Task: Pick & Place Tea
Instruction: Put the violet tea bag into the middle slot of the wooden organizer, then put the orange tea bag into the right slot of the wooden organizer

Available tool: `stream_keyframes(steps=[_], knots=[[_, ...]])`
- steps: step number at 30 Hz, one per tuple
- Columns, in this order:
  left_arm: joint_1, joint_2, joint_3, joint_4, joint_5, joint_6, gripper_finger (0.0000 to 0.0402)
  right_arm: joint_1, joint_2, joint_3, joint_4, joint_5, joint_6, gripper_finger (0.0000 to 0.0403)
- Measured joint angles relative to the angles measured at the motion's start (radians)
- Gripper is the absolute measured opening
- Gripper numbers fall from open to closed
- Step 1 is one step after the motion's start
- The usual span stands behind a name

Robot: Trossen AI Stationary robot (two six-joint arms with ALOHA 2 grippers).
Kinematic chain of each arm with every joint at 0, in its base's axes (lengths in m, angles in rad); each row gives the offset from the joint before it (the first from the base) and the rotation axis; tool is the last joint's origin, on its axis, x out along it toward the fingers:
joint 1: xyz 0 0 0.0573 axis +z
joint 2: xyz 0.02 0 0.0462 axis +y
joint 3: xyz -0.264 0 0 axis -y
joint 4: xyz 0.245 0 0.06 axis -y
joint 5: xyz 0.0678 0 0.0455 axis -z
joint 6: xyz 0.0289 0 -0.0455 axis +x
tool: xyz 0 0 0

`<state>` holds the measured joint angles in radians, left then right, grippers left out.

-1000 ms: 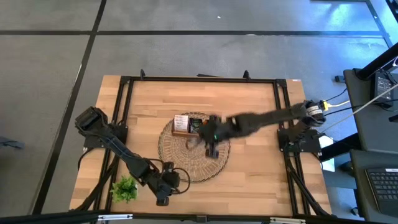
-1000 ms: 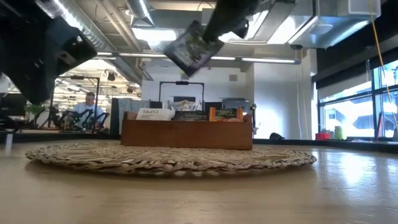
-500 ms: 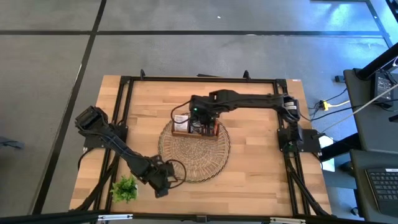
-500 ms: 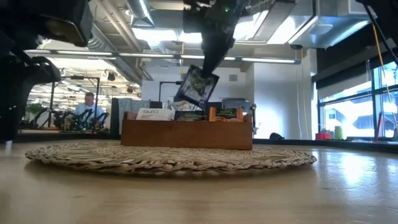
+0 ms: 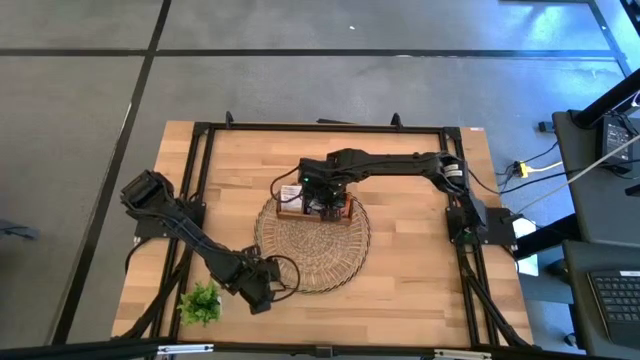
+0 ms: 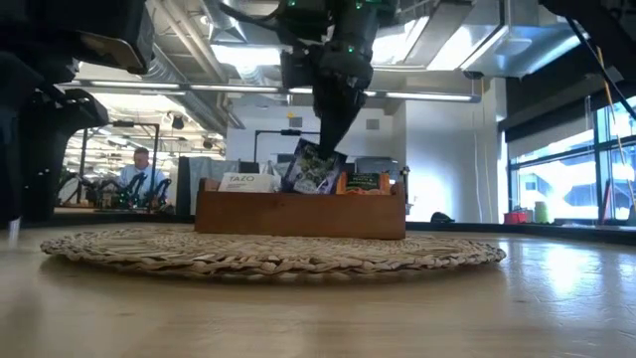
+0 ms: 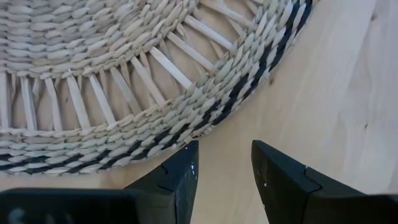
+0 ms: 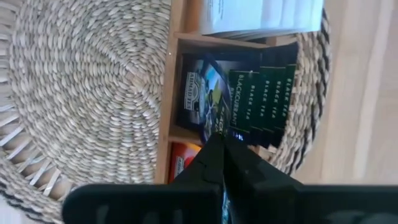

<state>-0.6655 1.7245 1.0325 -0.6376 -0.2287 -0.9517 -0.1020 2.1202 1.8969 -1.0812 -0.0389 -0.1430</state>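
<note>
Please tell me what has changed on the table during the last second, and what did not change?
The right gripper, shut on a dark tea sachet, swung from above the wicker mat over to the wooden tray and lowered the sachet into its middle compartment. The sachet is not released. The left gripper shifted only slightly near the mat's edge. Tray, mat and green sprig stayed put.

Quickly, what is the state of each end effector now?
Left end effector: open, holding nothing, beside the wicker mat.
Right end effector: closed on a dark tea bag over the wooden tray.
</note>
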Motion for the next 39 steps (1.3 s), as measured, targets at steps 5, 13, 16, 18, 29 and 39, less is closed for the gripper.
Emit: stream_keyframes(steps=[5, 13, 16, 18, 29, 39], knots=[[0.0, 0.0, 0.0, -0.004, -0.029, 0.02, 0.0143, 0.001, 0.008, 0.0, 0.025, 0.0, -0.039, 0.0014], [0.0, -0.001, 0.0, -0.01, -0.066, 0.03, 0.0143, 0.001, 0.007, 0.0, 0.03, 0.0, -0.072, 0.006], [0.0, -0.001, 0.0, -0.01, -0.066, 0.03, 0.0143, 0.001, 0.007, 0.0, 0.032, 0.0, -0.069, 0.0082], [0.0, -0.001, 0.0, -0.01, -0.066, 0.028, 0.0143, 0.001, 0.007, 0.0, 0.032, 0.001, -0.061, 0.0096], [-0.003, -0.001, 0.001, -0.01, -0.066, 0.02, 0.0143, 0.005, -0.044, -0.002, 0.006, -0.035, -0.019, 0.0119], [-0.049, -0.001, 0.001, -0.047, -0.077, -0.073, 0.0143, 0.038, -0.129, -0.113, 0.202, -0.09, -0.019, 0.0119]])
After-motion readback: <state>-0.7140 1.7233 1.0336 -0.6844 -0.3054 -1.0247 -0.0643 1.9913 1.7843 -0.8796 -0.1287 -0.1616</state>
